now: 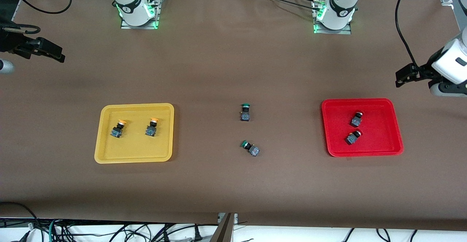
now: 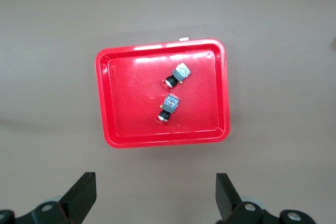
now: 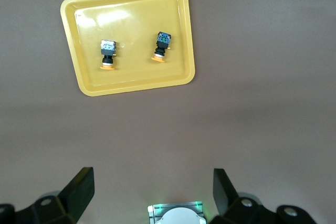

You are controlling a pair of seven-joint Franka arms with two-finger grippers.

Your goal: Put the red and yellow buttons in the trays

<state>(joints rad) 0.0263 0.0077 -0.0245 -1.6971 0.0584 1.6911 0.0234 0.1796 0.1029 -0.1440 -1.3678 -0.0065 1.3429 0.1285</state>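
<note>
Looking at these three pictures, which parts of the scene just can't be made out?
- Front view: the right gripper and left gripper sit at the frame's edges, their arms mostly cut off.
- Front view: the red buttons in the red tray show barely any cap, being too small and tilted.
- Wrist views: the green buttons fall outside both frames.
- Right wrist view: the yellow buttons in the yellow tray are too small for any markings to be read.
</note>
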